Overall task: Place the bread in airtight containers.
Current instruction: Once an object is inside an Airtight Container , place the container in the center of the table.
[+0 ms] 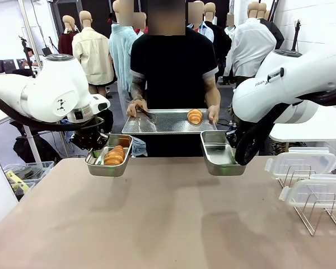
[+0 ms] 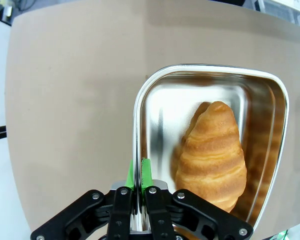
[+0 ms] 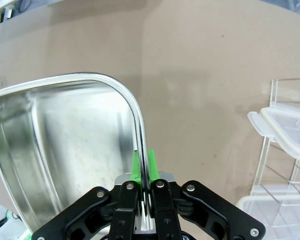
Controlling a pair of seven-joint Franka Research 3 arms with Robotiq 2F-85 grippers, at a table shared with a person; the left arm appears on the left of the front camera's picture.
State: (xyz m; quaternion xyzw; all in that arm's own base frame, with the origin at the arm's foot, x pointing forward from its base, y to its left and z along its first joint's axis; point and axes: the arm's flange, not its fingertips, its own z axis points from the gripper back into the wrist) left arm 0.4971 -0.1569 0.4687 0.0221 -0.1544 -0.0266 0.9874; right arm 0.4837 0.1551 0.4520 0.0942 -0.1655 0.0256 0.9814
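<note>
My left gripper is shut on the rim of a steel container held above the table, and one croissant lies inside it. On the other side my right gripper is shut on the rim of a second steel container, whose inside holds nothing. Across the table a person holds a flat perforated tray with both hands; the second croissant rests on its right part. Tongs lie under the person's hand on the tray's left.
Two clear white-rimmed lids rest on a wire rack at the table's right edge, also in the right wrist view. The brown tabletop lies below both held containers.
</note>
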